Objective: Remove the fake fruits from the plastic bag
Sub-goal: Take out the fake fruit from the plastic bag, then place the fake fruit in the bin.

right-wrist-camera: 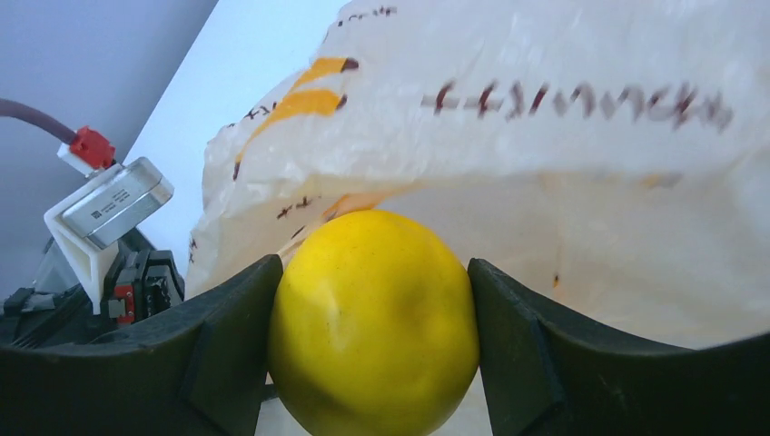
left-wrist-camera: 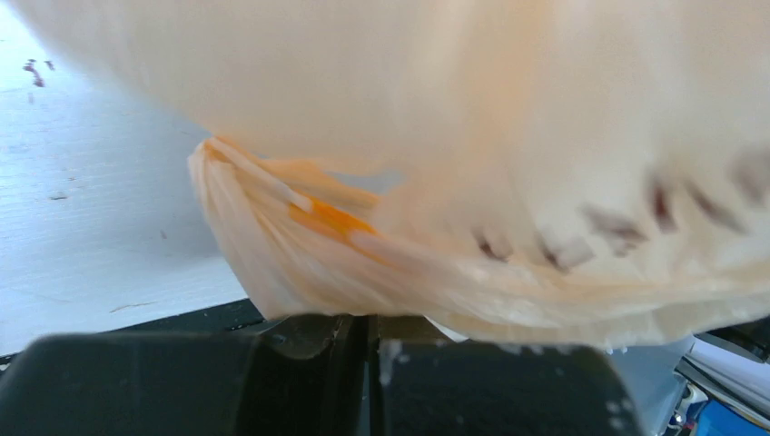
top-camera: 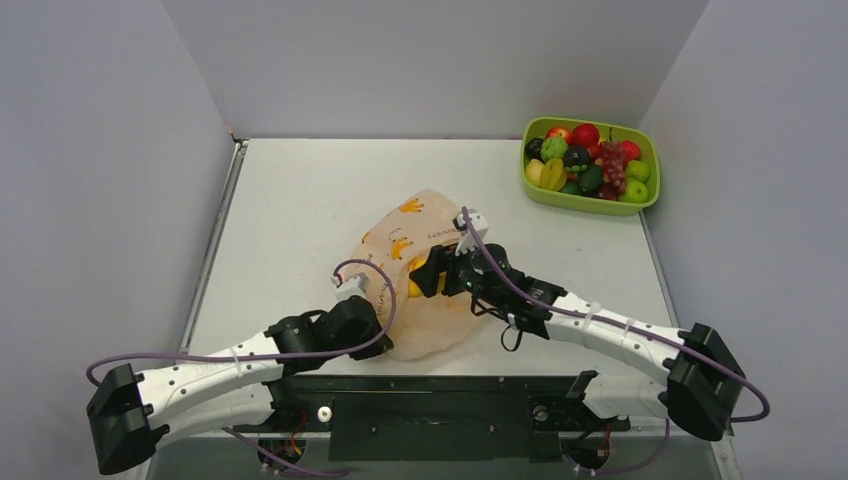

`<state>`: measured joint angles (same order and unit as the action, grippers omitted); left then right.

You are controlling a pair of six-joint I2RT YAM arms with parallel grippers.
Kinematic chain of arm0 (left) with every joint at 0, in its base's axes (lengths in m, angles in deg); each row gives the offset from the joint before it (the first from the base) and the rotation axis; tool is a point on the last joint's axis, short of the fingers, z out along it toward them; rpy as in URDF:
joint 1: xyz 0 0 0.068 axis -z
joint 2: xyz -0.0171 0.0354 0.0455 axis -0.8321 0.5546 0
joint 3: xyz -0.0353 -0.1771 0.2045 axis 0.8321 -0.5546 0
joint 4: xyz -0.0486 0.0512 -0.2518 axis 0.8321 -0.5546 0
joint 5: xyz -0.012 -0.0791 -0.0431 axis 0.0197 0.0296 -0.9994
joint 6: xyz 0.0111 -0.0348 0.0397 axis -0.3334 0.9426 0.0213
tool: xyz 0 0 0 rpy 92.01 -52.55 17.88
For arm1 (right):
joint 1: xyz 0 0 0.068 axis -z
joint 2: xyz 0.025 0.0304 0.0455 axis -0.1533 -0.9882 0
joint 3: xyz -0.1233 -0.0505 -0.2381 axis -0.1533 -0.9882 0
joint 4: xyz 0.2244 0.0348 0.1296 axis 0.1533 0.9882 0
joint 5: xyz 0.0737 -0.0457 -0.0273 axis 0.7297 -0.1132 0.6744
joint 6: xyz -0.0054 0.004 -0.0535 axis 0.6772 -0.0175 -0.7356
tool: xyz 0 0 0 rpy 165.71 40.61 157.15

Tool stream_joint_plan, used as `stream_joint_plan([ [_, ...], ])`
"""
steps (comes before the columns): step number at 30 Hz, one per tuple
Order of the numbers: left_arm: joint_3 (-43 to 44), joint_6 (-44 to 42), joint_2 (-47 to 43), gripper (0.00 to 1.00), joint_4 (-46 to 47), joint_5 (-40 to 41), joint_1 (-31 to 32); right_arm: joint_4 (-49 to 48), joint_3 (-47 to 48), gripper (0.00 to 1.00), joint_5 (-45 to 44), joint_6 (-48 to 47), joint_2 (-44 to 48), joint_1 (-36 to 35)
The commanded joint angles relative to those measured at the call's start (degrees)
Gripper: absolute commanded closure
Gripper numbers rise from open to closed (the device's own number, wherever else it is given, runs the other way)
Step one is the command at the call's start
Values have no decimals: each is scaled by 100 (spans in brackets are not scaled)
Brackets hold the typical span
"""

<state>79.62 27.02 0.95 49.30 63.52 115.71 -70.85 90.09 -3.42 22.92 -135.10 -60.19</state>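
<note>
The peach-orange plastic bag (top-camera: 425, 270) lies crumpled in the middle of the table, printed with orange marks. My left gripper (left-wrist-camera: 372, 331) is shut on the bag's bunched edge (left-wrist-camera: 300, 263) at its near-left side. My right gripper (right-wrist-camera: 372, 336) is at the bag's mouth, shut on a glossy yellow fake fruit (right-wrist-camera: 372, 322) held between both fingers; from above this yellow fruit (top-camera: 415, 288) shows just at the opening. Whether more fruit is inside the bag is hidden by the plastic.
A lime-green tray (top-camera: 583, 200) at the back right holds several fake fruits, among them a grape bunch (top-camera: 612, 165). Grey walls close in the table on three sides. The left wrist camera housing (right-wrist-camera: 109, 209) sits close to the bag.
</note>
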Motion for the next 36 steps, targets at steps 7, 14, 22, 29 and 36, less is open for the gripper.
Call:
stream_joint_plan([
  [7,-75,150,-367,100,-171,561,-114,1256,539,100,-1719,-1015,1403,105],
  [14,38,-2,-524,100,-365,862,-157,1494,803,100,-1485,-1100,1376,580],
  [22,89,-333,-417,100,-460,1141,-461,1503,1485,100,-2838,-1085,868,870],
  [29,490,-1172,126,100,-463,843,-1224,1303,2116,100,-3319,-664,-271,2516],
  [36,740,-1650,426,100,-546,732,-1858,779,2706,100,-3441,-505,-1655,4234],
])
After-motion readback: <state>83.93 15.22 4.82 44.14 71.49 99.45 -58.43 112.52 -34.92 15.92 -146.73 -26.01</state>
